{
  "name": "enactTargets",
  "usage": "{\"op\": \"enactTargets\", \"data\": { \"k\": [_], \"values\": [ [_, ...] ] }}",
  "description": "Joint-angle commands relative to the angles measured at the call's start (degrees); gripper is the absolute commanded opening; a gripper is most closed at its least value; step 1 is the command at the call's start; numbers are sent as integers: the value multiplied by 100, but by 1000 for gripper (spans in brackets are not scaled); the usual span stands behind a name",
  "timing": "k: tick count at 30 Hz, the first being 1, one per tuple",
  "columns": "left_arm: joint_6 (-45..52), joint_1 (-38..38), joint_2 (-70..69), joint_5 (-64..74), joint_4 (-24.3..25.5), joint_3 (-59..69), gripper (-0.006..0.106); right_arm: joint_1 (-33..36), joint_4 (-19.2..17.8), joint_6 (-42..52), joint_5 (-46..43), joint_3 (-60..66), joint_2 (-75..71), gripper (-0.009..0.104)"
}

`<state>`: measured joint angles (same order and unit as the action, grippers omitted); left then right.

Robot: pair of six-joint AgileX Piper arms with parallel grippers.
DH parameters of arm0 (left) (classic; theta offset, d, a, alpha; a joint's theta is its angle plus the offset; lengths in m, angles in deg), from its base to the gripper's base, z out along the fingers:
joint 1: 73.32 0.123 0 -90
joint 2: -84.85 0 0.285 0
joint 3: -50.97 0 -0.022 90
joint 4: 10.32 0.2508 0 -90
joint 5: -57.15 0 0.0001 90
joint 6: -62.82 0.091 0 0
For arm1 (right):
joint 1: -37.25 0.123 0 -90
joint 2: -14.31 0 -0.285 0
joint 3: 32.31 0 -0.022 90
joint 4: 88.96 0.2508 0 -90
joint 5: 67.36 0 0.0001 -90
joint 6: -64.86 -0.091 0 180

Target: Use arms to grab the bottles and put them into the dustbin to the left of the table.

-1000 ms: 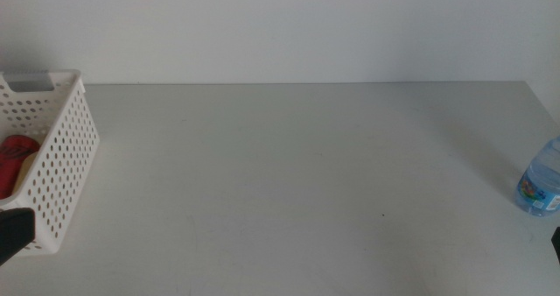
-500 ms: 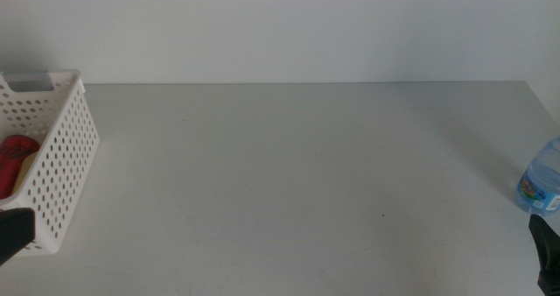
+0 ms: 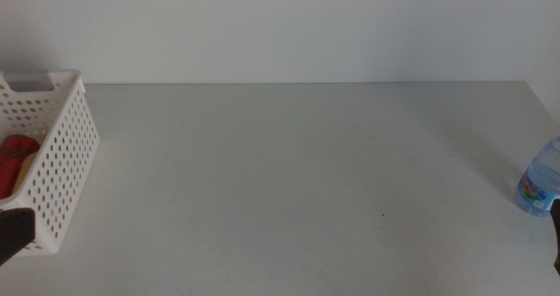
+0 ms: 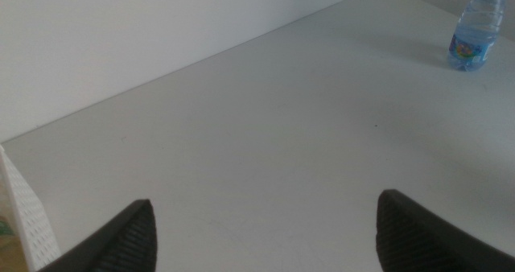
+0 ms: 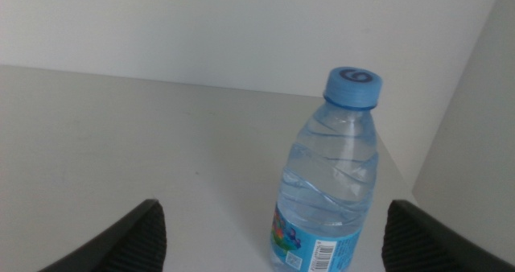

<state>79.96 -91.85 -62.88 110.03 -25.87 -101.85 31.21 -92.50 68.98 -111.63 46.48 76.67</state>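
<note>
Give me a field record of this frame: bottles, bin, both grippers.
water bottle: upright at the table's right edge, blue cap on, not held
red can: inside the bin, partly seen over the rim
yellow bottle: cannot confirm; only a pale shape beside the can
bin: white perforated basket at the table's left edge
table: pale grey top
right gripper: low at the right edge, jaws open, bottle ahead between them, no contact
left gripper: waiting near the bin's front corner, jaws open, holding nothing

water bottle [image 5: 328, 187] upright on table [image 5: 121, 135] | right gripper [image 5: 273, 232] jaws wide, w/ bottle between
</note>
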Motion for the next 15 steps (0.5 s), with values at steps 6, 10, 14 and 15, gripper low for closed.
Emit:
{"op": "enactTargets", "data": {
  "k": [6,10,14,15],
  "values": [
    [-51,-29,86,-410,-106,-137,94,-182,124,-315,-931,-49,437,94],
    [-51,-29,86,-410,-106,-137,94,-182,261,-310,-1616,-50,965,94],
    [-51,-29,86,-410,-106,-137,94,-182,447,-290,-2387,-61,1438,94],
    [-51,-29,86,-410,-106,-137,94,-182,544,-284,-2614,-61,1565,94]
  ]
}}
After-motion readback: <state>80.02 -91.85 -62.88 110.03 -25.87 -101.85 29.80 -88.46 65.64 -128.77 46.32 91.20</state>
